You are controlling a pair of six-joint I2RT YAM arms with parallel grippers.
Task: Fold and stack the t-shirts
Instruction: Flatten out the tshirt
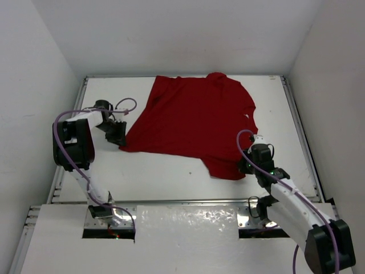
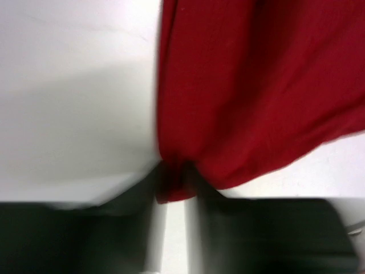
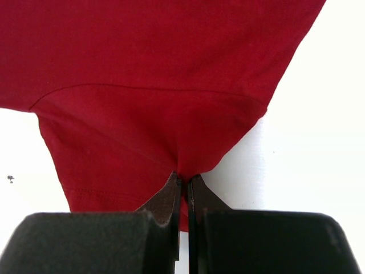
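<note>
The dark red t-shirt lies spread flat on the white table, collar toward the right edge. My left gripper is at the shirt's near-left corner. In the blurred left wrist view that corner of the t-shirt is bunched between the jaws of the left gripper, which stand a little apart with a strip of table showing between them. My right gripper is at the near-right sleeve. The right wrist view shows the right gripper shut on the edge of the t-shirt, the cloth puckering at its tips.
White walls close in the table on the left, right and back. A metal rail runs along the near edge by the arm bases, and bare table surface lies in front of the shirt.
</note>
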